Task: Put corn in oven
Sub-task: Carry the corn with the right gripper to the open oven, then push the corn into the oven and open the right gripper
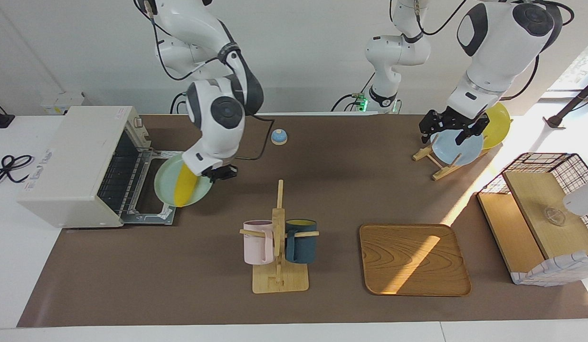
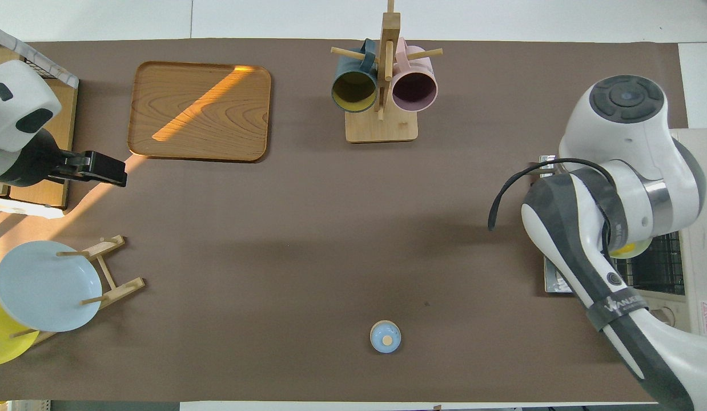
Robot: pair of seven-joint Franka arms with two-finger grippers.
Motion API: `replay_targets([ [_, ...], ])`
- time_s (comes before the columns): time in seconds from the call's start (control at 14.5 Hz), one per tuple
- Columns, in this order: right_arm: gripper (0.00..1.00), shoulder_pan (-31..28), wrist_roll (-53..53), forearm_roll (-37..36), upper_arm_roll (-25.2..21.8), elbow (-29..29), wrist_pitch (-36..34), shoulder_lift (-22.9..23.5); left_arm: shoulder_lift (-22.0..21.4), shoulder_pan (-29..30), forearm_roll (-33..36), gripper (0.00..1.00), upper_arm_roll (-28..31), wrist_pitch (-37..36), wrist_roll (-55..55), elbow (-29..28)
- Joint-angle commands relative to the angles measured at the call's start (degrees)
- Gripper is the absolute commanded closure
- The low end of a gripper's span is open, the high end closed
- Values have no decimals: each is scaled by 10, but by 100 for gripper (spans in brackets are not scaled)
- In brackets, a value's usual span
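- My right gripper (image 1: 221,172) hangs at the middle height of the facing view, at the rim of a round pale green plate (image 1: 201,192) that sits just in front of the boxy off-white toaster oven (image 1: 71,161).
- I cannot tell what this hand is gripping, because my white wrist covers most of it.
- The smooth, tapered bright yellow corn cob (image 1: 184,187) lies aslant across that plate, over the oven's dropped door, with its thin end toward the bottom of the frame. It is not yet on the wire rack.
- To do this step well, I judge the cob should go in lengthwise through the open mouth, low over the door. It should be let go only once it rests along the rack wires, since a smooth cob may roll.
- I would also keep my wrist clear of the oven's top edge.
- My left gripper (image 1: 453,127) waits in the upper part of the facing view, over the light blue plate (image 1: 458,152) in a wooden rack. Its fingers are spread and hold nothing.
- In the overhead view my right arm hides nearly everything, and only a sliver of yellow shows under it.
- I cannot tell whether the cob rests on the plate or is lifted off it.
- The oven's depths are too dark to make out.
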Motion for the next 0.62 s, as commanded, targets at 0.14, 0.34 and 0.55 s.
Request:
replay_targets([
  [0.14,100,-68,-66,-15,10,-51,18,-27,-11,9,12,0,6,14,6,-7],
  [0.34,100,-95,-113,-17,9,-89,67,-36,-12,9,12,0,5,15,6,-8],
  [0.55,100,-108,-123,-18,10,-117,98,-44,-12,9,12,0,5,16,6,-8],
])
